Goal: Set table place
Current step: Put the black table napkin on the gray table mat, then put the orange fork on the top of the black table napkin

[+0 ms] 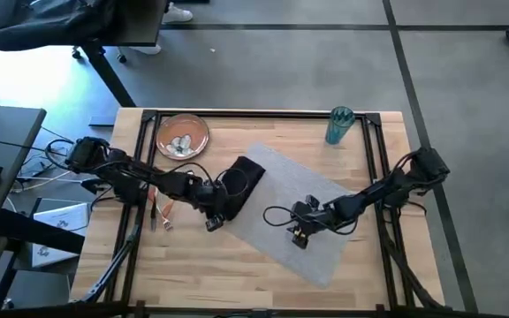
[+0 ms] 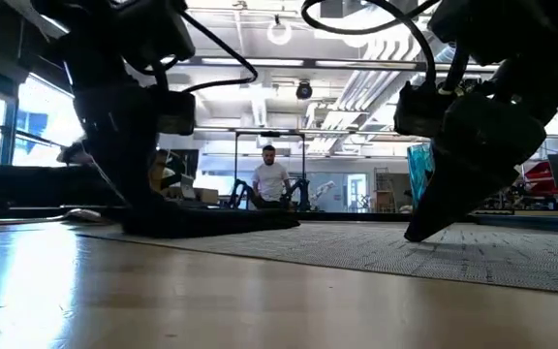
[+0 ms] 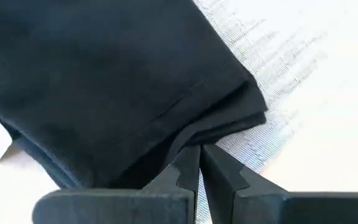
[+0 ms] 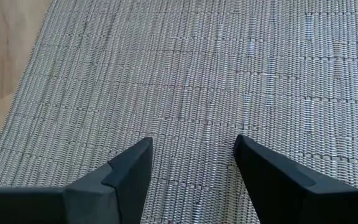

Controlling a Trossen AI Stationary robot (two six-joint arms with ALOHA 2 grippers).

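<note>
Left gripper (image 3: 199,163), jaws closed, is pressing at the black napkin's (image 3: 104,81) edge. Right gripper (image 4: 193,163), jaws open, is hovering over the grey placemat (image 4: 229,74).

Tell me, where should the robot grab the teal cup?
Probably around the middle of the teal cup, coming in level from the side. It stands upright near the table's far right corner, with nothing crowding it, so fingers could close across its round wall.

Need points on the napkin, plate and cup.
napkin (image 1: 244,177): high view, middle of the black cloth.
plate (image 1: 198,129): high view, bare orange surface near its right rim.
cup (image 1: 338,126): high view, middle of the teal wall.
</note>
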